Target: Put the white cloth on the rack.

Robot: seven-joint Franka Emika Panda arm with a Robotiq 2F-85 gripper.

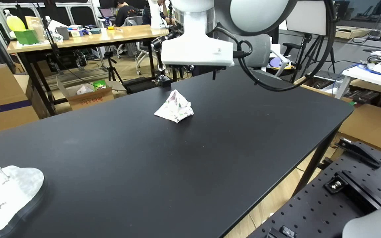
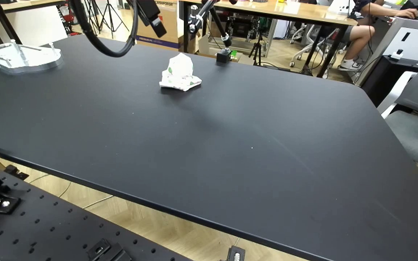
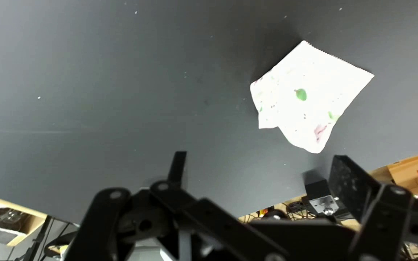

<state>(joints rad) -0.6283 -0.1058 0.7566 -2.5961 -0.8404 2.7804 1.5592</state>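
The white cloth (image 1: 175, 107) has small green and pink prints. It lies crumpled into a peak on the black table, near its far edge, and also shows in an exterior view (image 2: 180, 74) and in the wrist view (image 3: 310, 96). A pale tray-like stand with short pegs, which looks like the rack (image 1: 25, 185), stands at the table's other end and also shows in an exterior view (image 2: 38, 67). My gripper (image 3: 259, 156) is open and empty, above the table. In the wrist view the cloth lies ahead of the fingertips, towards the right finger, not touched.
A black clamp with a jointed camera mount (image 1: 164, 81) sits on the table edge close to the cloth; it also shows in an exterior view (image 2: 223, 56). A black cable (image 1: 276, 87) loops from the arm. A grey chair (image 2: 417, 119) stands beside the table.
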